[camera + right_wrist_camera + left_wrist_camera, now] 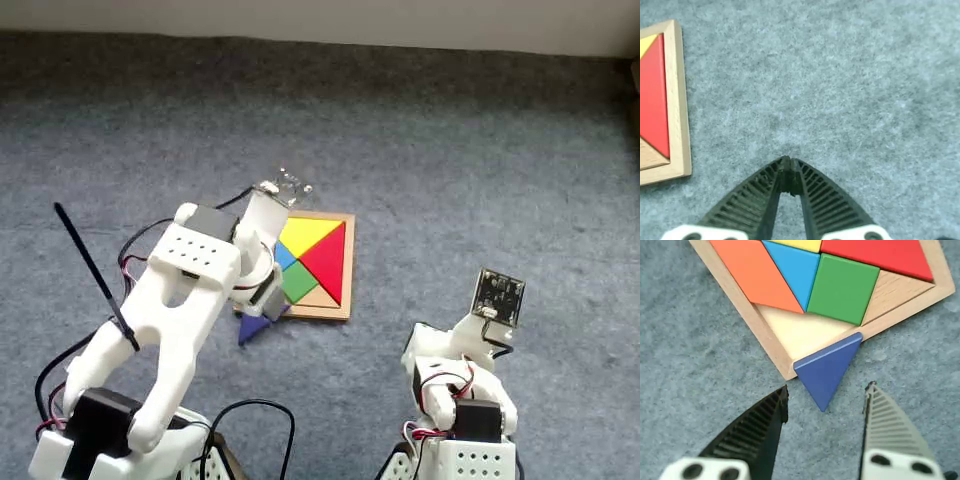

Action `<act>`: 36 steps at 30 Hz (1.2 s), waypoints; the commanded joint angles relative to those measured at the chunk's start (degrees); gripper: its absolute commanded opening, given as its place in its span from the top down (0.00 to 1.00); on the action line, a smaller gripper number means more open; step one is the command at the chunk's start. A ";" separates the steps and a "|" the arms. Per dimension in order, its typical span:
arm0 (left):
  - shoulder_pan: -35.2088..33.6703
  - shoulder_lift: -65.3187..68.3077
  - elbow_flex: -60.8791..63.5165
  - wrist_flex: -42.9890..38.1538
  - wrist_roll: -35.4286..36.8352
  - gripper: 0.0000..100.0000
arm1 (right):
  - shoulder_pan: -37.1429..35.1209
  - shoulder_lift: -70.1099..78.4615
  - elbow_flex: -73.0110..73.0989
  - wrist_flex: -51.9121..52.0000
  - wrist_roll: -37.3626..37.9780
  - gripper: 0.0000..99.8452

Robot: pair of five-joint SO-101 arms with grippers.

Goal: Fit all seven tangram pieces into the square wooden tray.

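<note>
Status, left gripper (827, 386): partly open, nothing gripped, hanging just over a dark blue wooden triangle (827, 370), one finger either side of its tip and clear of it. Short edge of that triangle lying across the corner rim of the square wooden tray (735, 290), tip out on the grey carpet (685, 365) (so not seated in the tray).

Inside the tray: orange parallelogram (757, 272), light blue triangle (795, 267), green square (842, 287), red triangle (875, 255), yellow triangle (305, 235), plain wooden triangle. Empty tray floor on one side of the green square, the gap right behind the dark blue piece.

Over at right gripper (790, 161): fully closed, empty, low over carpet, off the tray's side, well apart from the left arm.
</note>
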 commanded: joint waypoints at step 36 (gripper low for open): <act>-5.58 -1.10 11.30 -13.80 11.08 0.76 | 0.66 -0.75 8.22 -1.01 0.53 1.00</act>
